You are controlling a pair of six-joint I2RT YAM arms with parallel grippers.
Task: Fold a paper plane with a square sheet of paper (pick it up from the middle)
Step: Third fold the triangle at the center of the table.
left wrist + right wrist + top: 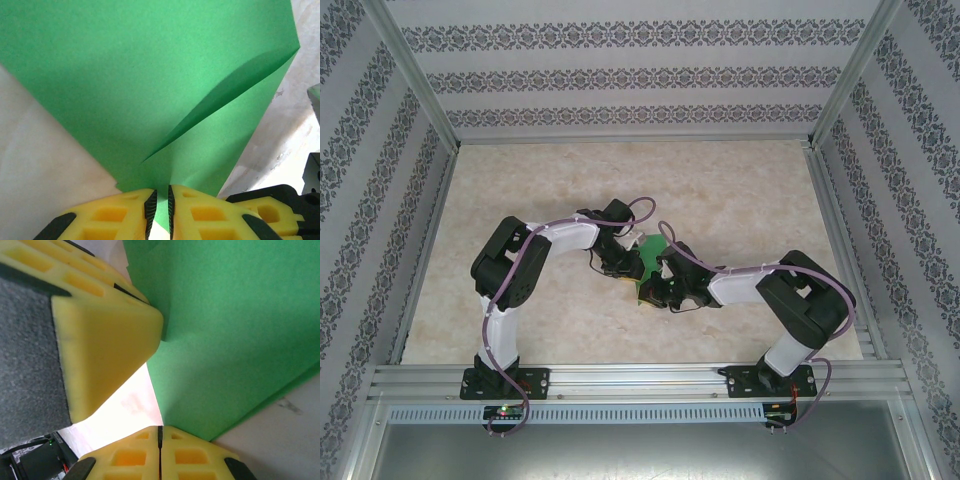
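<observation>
Green and thin, the square sheet of paper (649, 257) sits over the middle of the marbled table (740, 200), between the two grippers. Going from the left, we see the left arm bent in from its base; the left gripper (161, 196) is part open at the sheet's edge, the paper showing between its yellow fingers (120, 212). Beyond them the sheet fans out wide, with one soft fold running up towards its right corner. Further right, the right gripper (160, 430) has its fingers pressed together, and a corner of the sheet comes down to their tips; we cannot tell whether that corner is pinched. The two grippers stand just beside each other, the right one nearer to the arm bases.
</observation>
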